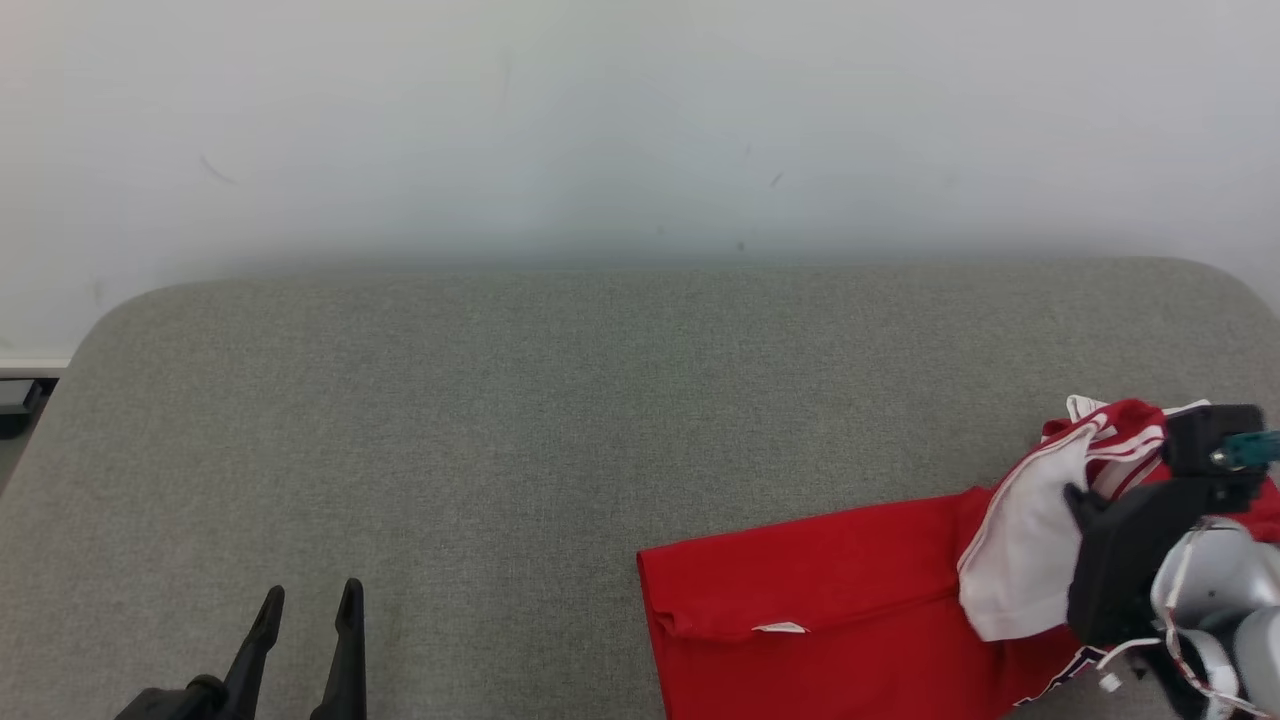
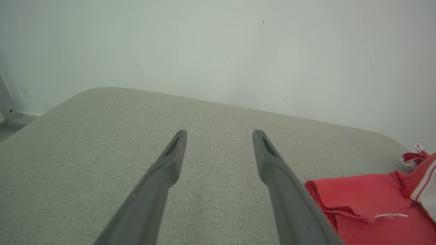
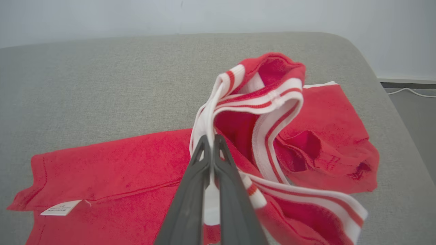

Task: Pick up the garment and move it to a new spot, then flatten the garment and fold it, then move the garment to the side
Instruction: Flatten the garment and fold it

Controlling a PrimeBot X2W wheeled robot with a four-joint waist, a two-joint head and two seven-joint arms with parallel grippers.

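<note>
Red garment [image 1: 850, 600] lies at the right, near corner of the grey padded surface [image 1: 500, 420]. One part is spread fairly flat, with a small white label [image 3: 61, 208] showing at its hem. The other part is bunched and raised.

Right gripper [image 3: 211, 137]: fingers pinched narrow on the white-and-red striped trim [image 3: 272, 102], which rises in a loop above the tips.

Left gripper [image 1: 313, 588]: fingers parted and holding nothing, over bare surface at the lower left, apart from the cloth.

We judge the task to be at its start. The pick-up grasp looks made, but most of the cloth is not yet off the surface. Carrying it to a new spot, flattening, folding and moving it aside all remain.
</note>
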